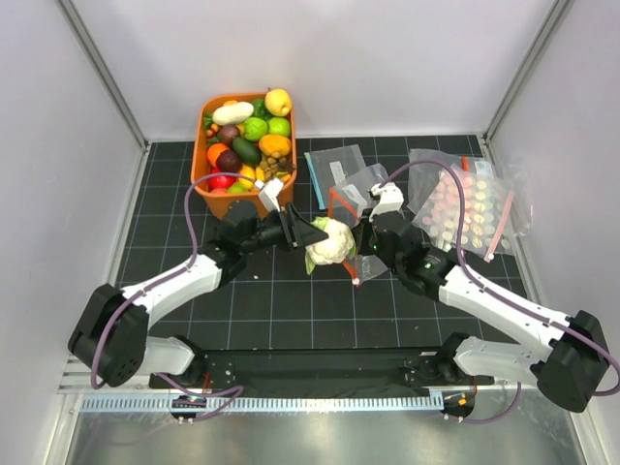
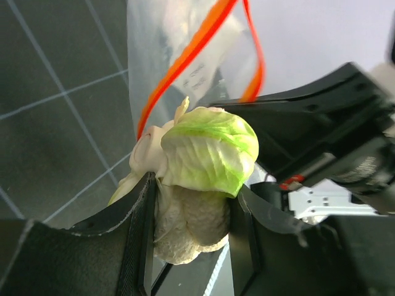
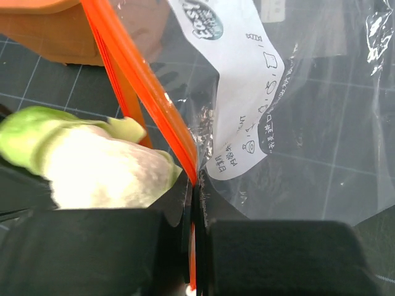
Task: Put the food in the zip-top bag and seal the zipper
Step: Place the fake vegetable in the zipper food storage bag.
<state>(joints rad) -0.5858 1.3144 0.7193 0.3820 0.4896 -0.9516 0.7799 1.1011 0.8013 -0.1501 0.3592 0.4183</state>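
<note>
One cauliflower (image 1: 331, 242) (one orange zipper (image 3: 143, 92)).

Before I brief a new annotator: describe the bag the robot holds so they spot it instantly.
On the black gridded table, look mid-table, right of the orange bin. The right hand pinches a crinkly clear bag at its mouth, a cauliflower beside it. Unlike the flat blue-edged bag and the pink-disc bag beyond, it has an orange-red zipper.

- Top external: high behind the arm bases, looking down over the black gridded tabletop (image 1: 291, 310).
- Left wrist: close, facing along its tool (image 2: 191, 209) at the white-and-green toy cauliflower (image 2: 210, 154).
- Right wrist: equally close; shares that cauliflower and the orange-red zipper strip (image 3: 142, 92).
</note>
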